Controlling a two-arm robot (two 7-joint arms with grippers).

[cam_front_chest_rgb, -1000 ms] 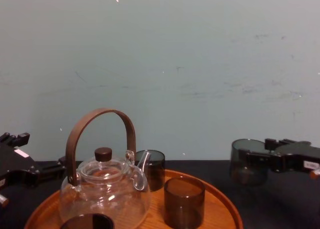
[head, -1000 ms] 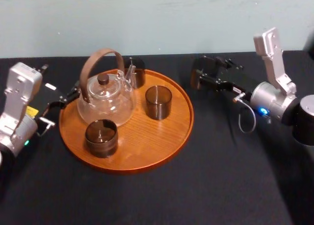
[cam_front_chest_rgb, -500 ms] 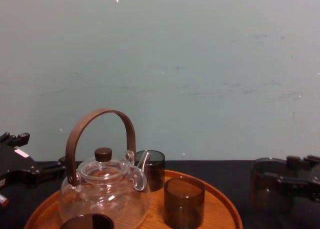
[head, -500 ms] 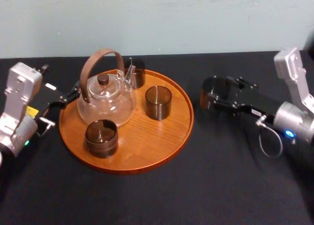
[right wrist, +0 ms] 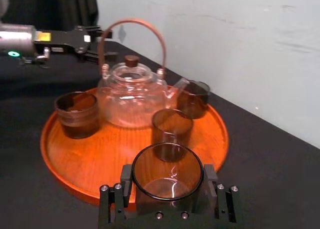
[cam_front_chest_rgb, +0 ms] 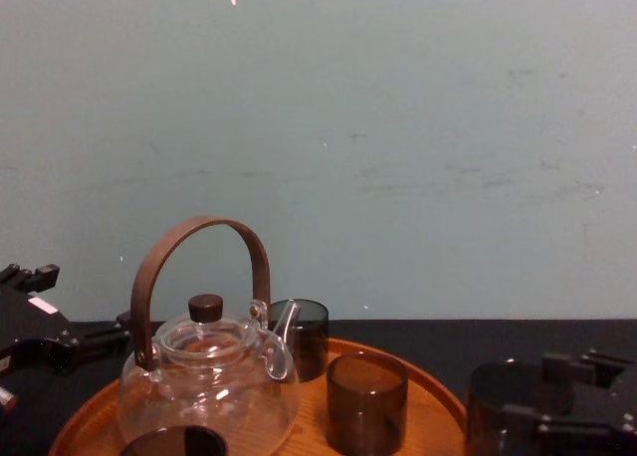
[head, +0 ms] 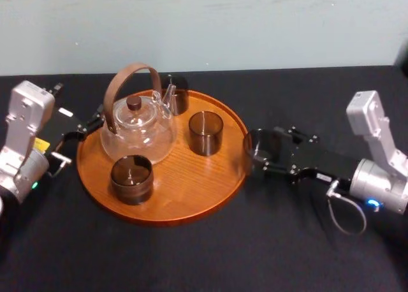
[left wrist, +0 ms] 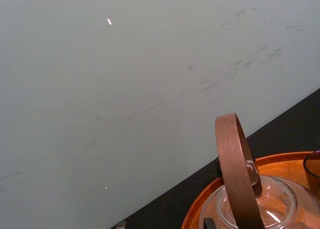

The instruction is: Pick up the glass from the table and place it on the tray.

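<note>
Glass (head: 258, 143) upright, clamped between fingers of right gripper (head: 262, 152), just beside right rim of tray (head: 191, 191); lifted off table (head: 268, 257) or resting, unclear. Left gripper (head: 89, 127) parked at tray's left edge, near teapot (head: 137, 131).

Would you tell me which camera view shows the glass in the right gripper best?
The right wrist view: the glass sits close, its whole rim visible, clamped in the right gripper. The head view shows it smaller, by the tray's rim; the chest view shows its side, low right.
</note>
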